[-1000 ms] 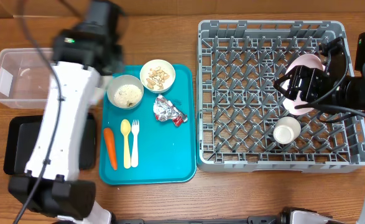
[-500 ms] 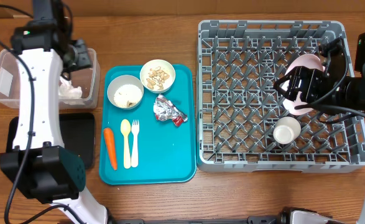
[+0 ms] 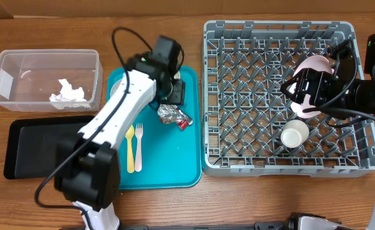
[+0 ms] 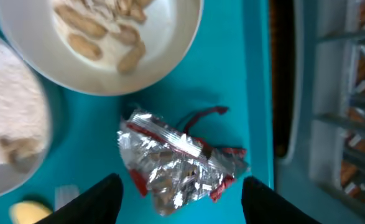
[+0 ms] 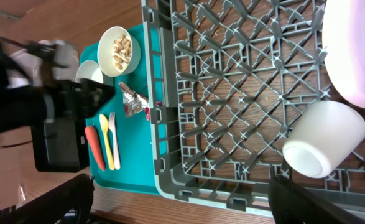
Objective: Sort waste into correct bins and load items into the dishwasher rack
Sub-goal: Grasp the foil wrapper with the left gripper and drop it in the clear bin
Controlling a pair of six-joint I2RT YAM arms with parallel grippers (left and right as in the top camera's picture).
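Observation:
The crumpled red-and-silver wrapper (image 4: pixel 177 163) lies on the teal tray (image 3: pixel 168 163). My left gripper (image 4: pixel 182 208) hovers over it, open, one finger on each side and nothing gripped. Beside it are the nut bowl (image 4: pixel 107 37) and the rice bowl (image 4: pixel 8 137). The white napkin (image 3: pixel 69 94) lies in the clear tub (image 3: pixel 21 67). Yellow spoon and fork (image 3: pixel 134 147) and the carrot (image 5: pixel 94 148) rest on the tray. In the grey rack (image 3: pixel 238 38) the pink plate (image 3: pixel 316 64) stands on edge, with the white cup (image 3: pixel 294 134) nearby. My right gripper (image 5: pixel 188 208) hangs wide open above the rack, empty.
The black tray (image 3: pixel 34 150) lies below the clear tub at the left. My left arm (image 3: pixel 120 108) stretches across the teal tray's left side and hides the carrot from above. A strip of wooden table separates the teal tray from the rack.
The left arm swung from the clear tub, where the napkin now lies, over to the teal tray above the wrapper, and its jaws opened. The right arm stayed put.

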